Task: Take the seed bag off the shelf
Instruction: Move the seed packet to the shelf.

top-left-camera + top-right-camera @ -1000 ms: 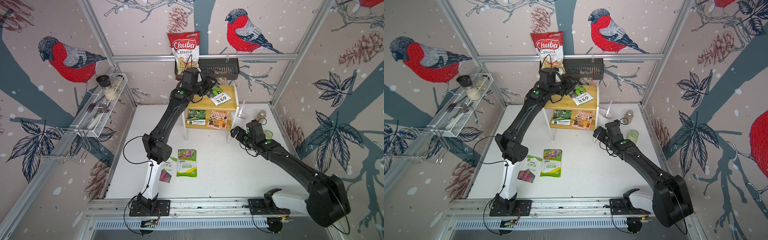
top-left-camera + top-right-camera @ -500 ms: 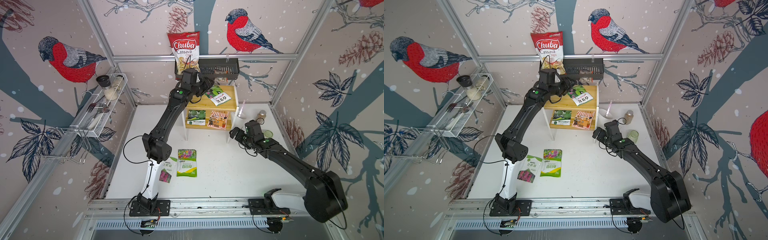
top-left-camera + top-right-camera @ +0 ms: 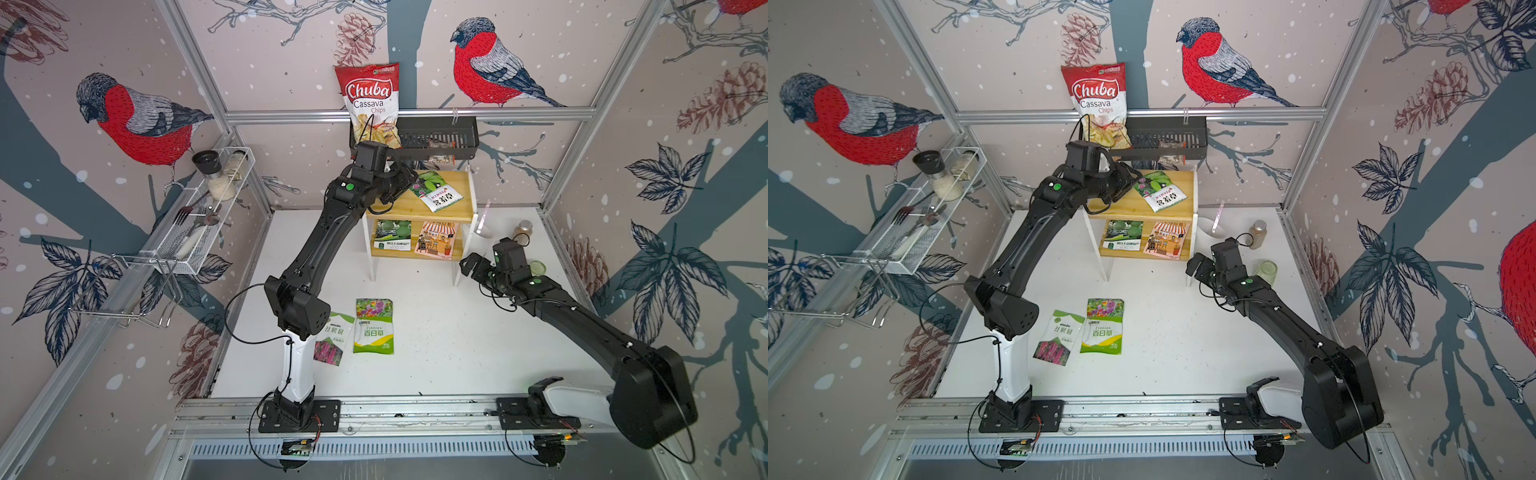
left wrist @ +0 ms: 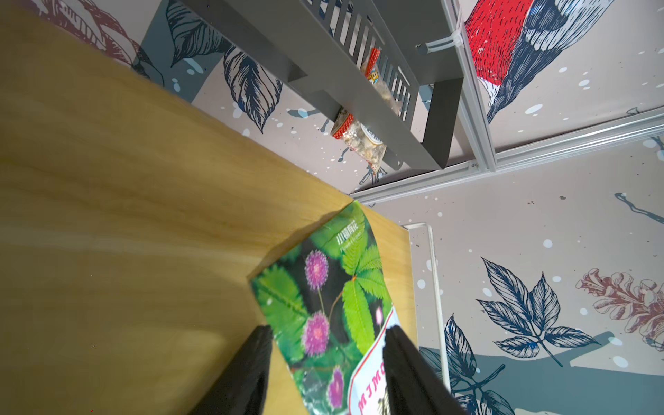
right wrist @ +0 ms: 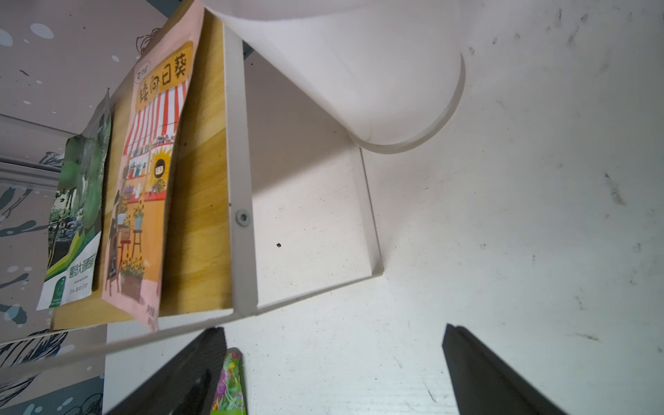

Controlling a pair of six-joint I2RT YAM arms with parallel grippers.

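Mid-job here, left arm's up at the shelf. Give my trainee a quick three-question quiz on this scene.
1. True or false: the left gripper is at the top board of the shelf, fingers short of the mimosa seed bag.
2. How many packets lie on the lower board? A one, B two, C three.
3. Fill in: the jaws of the right gripper stand ____.
Key: 1 true; 2 B; 3 open.
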